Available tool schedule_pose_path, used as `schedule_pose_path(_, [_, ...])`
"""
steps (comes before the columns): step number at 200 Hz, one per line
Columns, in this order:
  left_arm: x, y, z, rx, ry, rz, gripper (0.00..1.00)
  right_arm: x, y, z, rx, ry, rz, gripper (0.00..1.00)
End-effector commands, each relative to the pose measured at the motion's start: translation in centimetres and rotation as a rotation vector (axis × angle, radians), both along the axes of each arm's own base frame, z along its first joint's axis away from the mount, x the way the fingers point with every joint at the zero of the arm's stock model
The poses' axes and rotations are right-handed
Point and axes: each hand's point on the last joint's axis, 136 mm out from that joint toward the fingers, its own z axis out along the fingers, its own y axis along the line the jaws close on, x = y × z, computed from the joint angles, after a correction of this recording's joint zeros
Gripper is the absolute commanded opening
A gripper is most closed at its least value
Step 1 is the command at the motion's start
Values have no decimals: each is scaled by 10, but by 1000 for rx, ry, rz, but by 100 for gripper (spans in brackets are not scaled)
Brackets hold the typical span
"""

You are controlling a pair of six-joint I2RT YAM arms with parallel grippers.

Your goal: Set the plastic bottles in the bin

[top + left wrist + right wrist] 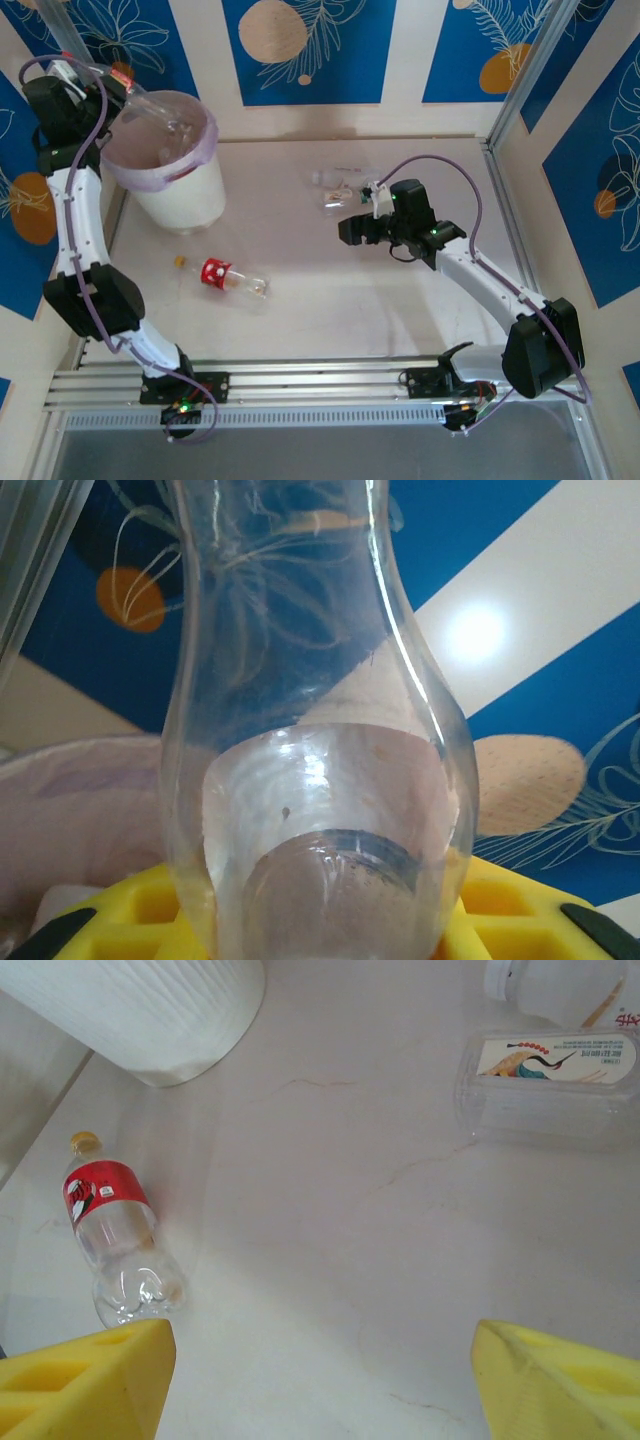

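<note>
Left wrist view: my left fingers (500,905) are clamped on a clear bottle (310,680), poised over the bin (190,195). Dropping step, I judge; next they must part. My right fingers (90,1380) stand apart above the tabletop (330,1260), a red-labelled bottle (115,1225) lying nearby.

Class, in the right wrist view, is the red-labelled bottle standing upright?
No, the red-labelled bottle lies on its side on the table.
</note>
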Motion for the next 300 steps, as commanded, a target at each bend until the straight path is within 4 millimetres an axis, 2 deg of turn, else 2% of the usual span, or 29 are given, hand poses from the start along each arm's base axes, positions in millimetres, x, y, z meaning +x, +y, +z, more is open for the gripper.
schedule_pose_path(1, [11, -3, -46, -19, 103, -25, 4, -5, -4, -10, -19, 31, -1, 78])
schedule_pose_path(32, [20, -14, -93, 2, 202, -57, 4, -5, -5, -10, -24, 32, -2, 78])
schedule_pose_path(80, [28, -28, -149, 1, 321, -108, 5, -5, -4, -16, -39, 45, -6, 78])
schedule_pose_path(129, [30, -29, -192, 2, 414, -129, 10, -5, -5, -20, -53, 47, -6, 78])
schedule_pose_path(159, [30, -29, -202, -4, 432, -130, 24, -4, -3, -24, -55, 57, -4, 78])
schedule_pose_path(175, [30, -29, -209, -10, 444, -134, 43, -4, -2, -26, -55, 62, -2, 78])
schedule_pose_path(185, [31, -29, -211, -10, 447, -135, 52, -4, -1, -27, -56, 62, 0, 78])
schedule_pose_path(207, [31, -27, -207, -2, 441, -130, 67, -5, -1, -28, -60, 63, 5, 78])
schedule_pose_path(254, [27, -23, -198, 53, 455, -124, 89, -4, 1, -29, -65, 63, 9, 78])
schedule_pose_path(267, [26, -22, -194, 72, 455, -124, 99, -4, 2, -30, -65, 63, 12, 78])
schedule_pose_path(300, [24, -22, -181, 107, 448, -129, 100, -4, 5, -29, -73, 57, 23, 78])
